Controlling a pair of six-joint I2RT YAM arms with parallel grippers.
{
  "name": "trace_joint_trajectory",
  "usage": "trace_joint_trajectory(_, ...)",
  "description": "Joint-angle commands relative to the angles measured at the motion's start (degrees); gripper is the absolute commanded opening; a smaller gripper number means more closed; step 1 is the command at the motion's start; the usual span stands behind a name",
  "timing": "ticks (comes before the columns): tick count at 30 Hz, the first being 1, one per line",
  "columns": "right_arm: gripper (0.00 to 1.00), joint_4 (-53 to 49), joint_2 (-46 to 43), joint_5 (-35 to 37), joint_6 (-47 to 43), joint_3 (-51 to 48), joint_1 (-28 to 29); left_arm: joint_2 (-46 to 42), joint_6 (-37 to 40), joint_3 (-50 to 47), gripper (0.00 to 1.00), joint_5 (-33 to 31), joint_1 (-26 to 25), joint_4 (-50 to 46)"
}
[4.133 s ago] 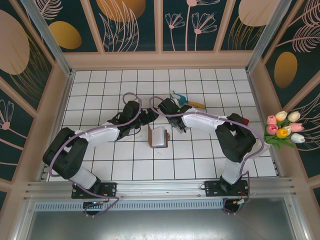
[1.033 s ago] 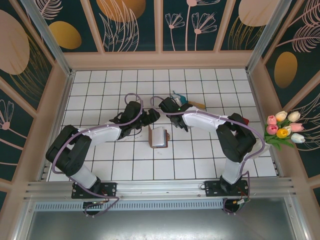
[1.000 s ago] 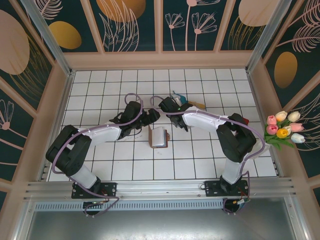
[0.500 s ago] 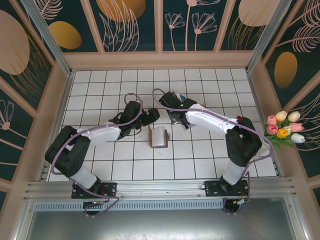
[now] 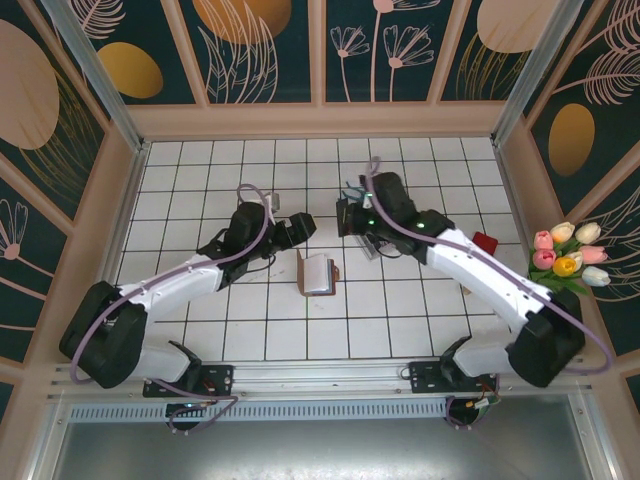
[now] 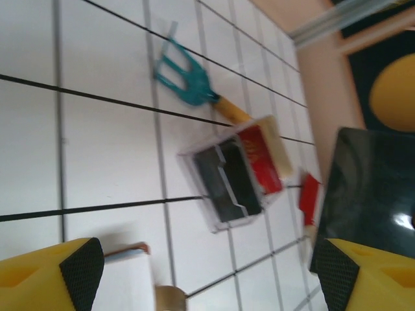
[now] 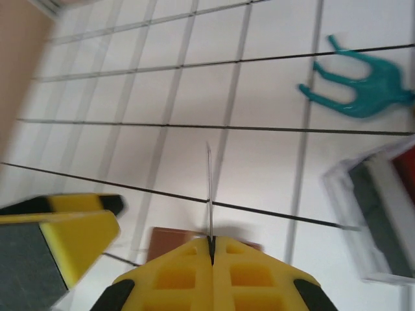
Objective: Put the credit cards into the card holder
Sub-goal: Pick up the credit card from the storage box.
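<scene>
Ideally, the right jaws, closed on a thin credit card [image 7: 209, 188] seen edge-on, hold it up, well above the table, for the left jaws to take. The left jaws stand wide beside it. White tiled tabletop [image 5: 400, 330]; teal botanical wall panels [image 5: 270, 50].

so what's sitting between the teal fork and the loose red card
The clear plastic box, with something dark and something red inside, lies between the teal fork and the red card, as the left wrist view shows.
</scene>
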Motion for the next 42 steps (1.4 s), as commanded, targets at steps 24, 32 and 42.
trace_joint_trajectory(24,0.07,31.67,-4.02,-40.97,15.67,-11.93,-12.56,3.92,-15.56,0.54,0.01,25.11,2.87,35.41)
trace_joint_trajectory(32,0.17,34.21,-2.4,-45.87,15.25,-11.77,-12.65,4.81,-16.26,0.84,0.0,27.0,2.88,36.37)
trace_joint_trajectory(42,0.04,20.4,-3.85,-35.04,7.07,-9.54,-12.3,2.73,-10.47,1.06,0.51,22.57,3.26,22.42)
